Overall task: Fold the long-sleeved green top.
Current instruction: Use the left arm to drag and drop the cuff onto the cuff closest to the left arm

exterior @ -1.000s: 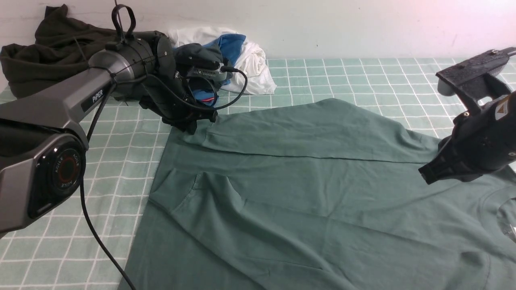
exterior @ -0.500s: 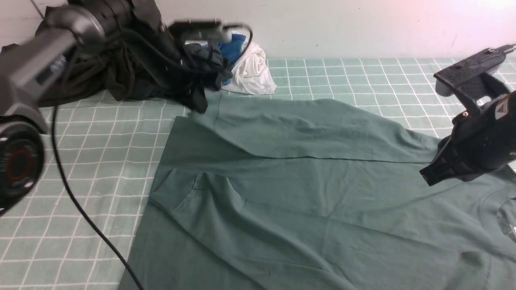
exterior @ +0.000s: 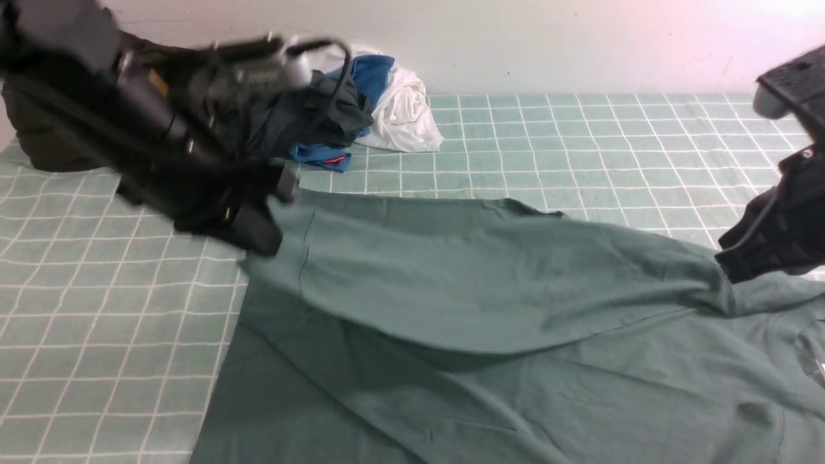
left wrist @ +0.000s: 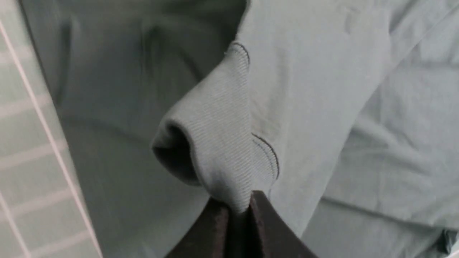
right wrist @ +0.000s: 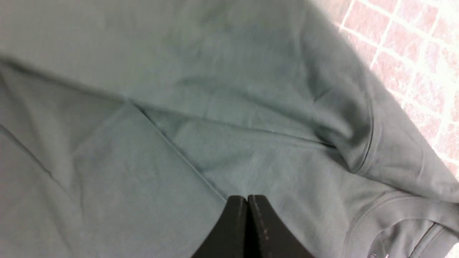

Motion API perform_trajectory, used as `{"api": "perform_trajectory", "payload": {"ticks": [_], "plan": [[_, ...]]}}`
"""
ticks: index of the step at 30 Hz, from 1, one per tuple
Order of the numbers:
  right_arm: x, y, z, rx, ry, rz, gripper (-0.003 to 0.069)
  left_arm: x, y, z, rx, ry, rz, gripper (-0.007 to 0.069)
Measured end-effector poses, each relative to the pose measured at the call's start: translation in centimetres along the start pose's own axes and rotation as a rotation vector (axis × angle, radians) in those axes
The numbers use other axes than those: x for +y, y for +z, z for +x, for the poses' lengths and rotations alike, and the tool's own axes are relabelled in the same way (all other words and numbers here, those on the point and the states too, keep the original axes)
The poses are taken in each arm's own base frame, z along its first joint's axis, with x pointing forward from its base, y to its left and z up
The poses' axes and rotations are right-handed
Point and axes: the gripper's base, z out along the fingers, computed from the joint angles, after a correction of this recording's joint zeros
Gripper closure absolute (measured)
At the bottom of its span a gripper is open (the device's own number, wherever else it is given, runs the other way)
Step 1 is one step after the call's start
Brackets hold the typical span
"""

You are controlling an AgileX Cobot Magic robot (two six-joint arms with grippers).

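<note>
Green top (exterior: 515, 386) lies flat on the checked cloth (exterior: 580, 129) and fills the lower centre and right of the front view, with its collar at the right edge.

Left gripper (left wrist: 238, 209) is clamped on the ribbed cuff (left wrist: 215, 143), with the fabric pinched between the jaws. In the front view it is blurred at centre left (exterior: 267, 216). It holds the sleeve (exterior: 483, 277) up, and the sleeve stretches in a band across mid-frame and casts a shadow on the body below.

Right gripper (right wrist: 247, 200) has its jaws together with nothing visible between them. Its tip is at the shoulder near the collar, at the right edge of the front view (exterior: 728, 267). It hovers above the shoulder and is not pinning it.

Clothes pile (exterior: 387, 109) and a dark garment (exterior: 38, 142) sit at the upper left, apart from the top.

Progress looks early. This sleeve is mid-fold and not yet laid down. It must still be released, and the body folds are left to do.

A second ago the sleeve lay flat along the far edge, with the left gripper at its end beside the pile. Now the sleeve is raised and pulled toward the lower frame, and it covers a cuff that was seen on the body at left. The right gripper has shifted slightly right.
</note>
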Motion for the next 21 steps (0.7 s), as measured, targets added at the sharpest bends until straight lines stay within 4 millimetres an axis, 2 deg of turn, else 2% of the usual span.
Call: {"api": "perform_trajectory", "payload": {"ticks": [1, 2, 5, 8, 10, 12, 14, 15, 21], "plan": [[0.0, -0.1, 0.0, -0.003, 0.003, -0.003, 0.0673, 0.1, 0.2, 0.5, 0.002, -0.007, 0.002, 0.0598], [0.2, -0.4, 0.1, -0.009, 0.013, -0.017, 0.0673, 0.4, 0.8, 2.4, 0.007, -0.027, -0.005, 0.0598], [0.4, -0.6, 0.2, 0.003, 0.022, -0.038, 0.0673, 1.1, 2.3, 5.4, 0.024, -0.061, -0.022, 0.0598], [1.2, -0.6, 0.4, 0.030, -0.003, -0.060, 0.0673, 1.9, 4.0, 7.4, 0.048, -0.058, -0.039, 0.0593], [1.7, -0.6, 0.5, 0.046, -0.019, -0.073, 0.0673, 2.2, 4.5, 8.0, 0.055, -0.047, -0.045, 0.0584], [3.1, -0.7, 0.8, 0.086, -0.070, -0.111, 0.0673, 2.6, 5.5, 9.2, 0.085, -0.026, -0.049, 0.0545], [3.9, -0.8, 1.1, 0.126, -0.102, -0.135, 0.0673, 2.7, 5.7, 9.6, 0.099, -0.001, -0.049, 0.0503], [4.8, -0.9, 1.4, 0.156, -0.138, -0.158, 0.0673, 2.8, 5.9, 10.0, 0.117, 0.037, -0.047, 0.0434], [7.3, -1.8, 2.3, 0.157, -0.230, -0.219, 0.0673, 1.8, 5.5, 11.3, 0.226, 0.197, 0.011, 0.0237]]}}
